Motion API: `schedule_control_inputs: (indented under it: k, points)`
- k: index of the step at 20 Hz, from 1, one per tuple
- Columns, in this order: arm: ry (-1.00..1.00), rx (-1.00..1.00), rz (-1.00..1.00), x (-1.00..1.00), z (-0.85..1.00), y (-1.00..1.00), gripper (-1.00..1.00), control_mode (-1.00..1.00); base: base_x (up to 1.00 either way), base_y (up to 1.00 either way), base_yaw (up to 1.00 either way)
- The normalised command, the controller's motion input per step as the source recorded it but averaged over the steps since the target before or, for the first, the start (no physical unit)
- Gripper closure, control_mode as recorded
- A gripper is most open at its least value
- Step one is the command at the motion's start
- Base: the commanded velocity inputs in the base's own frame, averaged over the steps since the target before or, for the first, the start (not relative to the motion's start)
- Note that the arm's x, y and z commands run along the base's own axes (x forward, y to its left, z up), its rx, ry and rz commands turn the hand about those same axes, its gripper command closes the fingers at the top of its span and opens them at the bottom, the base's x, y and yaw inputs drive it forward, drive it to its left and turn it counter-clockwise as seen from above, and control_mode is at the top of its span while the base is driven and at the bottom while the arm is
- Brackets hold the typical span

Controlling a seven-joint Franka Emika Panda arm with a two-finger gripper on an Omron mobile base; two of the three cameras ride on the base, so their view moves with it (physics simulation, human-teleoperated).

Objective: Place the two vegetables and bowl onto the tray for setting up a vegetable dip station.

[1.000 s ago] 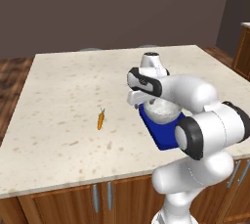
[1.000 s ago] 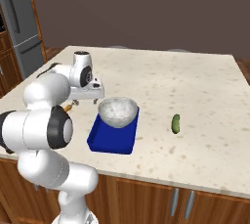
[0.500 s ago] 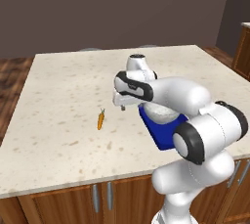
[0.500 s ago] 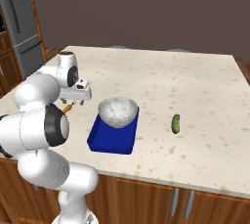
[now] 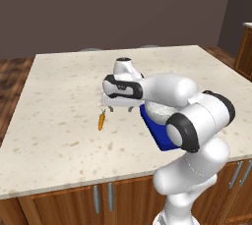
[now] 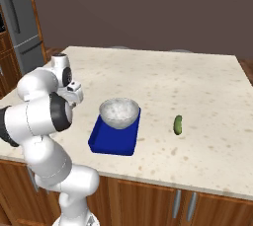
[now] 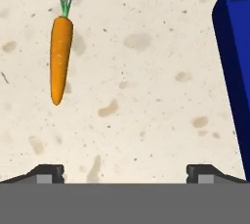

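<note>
The orange carrot (image 5: 101,120) with its green top lies flat on the speckled counter (image 5: 59,86). My gripper (image 5: 120,109) hangs open and empty well above the counter, just right of the carrot and left of the tray. In the hand view the carrot (image 7: 60,56) sits upper left, off to the side of my gripper (image 7: 125,174), with the tray's rim (image 7: 237,61) at right. The whitish bowl (image 6: 118,112) rests on the far end of the blue tray (image 6: 111,141). The dark green cucumber (image 6: 178,125) lies on the counter right of the tray.
The wooden-fronted island's near edge (image 6: 163,183) runs just in front of the tray. A grey fridge (image 6: 22,27) stands beyond the counter's left end. Open counter stretches behind the tray and around the cucumber.
My hand has swung left from beside the bowl toward the carrot, still well above the counter. The jaws stayed open. Carrot, bowl, tray and cucumber have not moved.
</note>
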Motion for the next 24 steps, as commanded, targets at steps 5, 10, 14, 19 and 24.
schedule_control_inputs:
  k: [5, 10, 14, 19, 24]
  points:
    - [0.06, 0.0, -0.21, 0.31, -0.18, 0.36, -1.0, -1.0, 0.0, 0.0, 0.0]
    - [0.09, 0.0, -0.21, 0.31, -0.22, 0.26, -1.0, -1.0, 0.0, 0.0, 0.0]
    - [0.13, 0.0, -0.16, 0.25, -0.28, 0.17, -1.0, -1.0, 0.0, 0.0, 0.0]
    - [0.1, -0.01, -0.11, 0.23, -0.3, 0.15, -1.0, -1.0, 0.0, 0.0, 0.0]
    - [0.01, -0.08, -0.04, 0.21, -0.22, 0.1, -1.0, -1.0, 0.0, 0.0, 0.0]
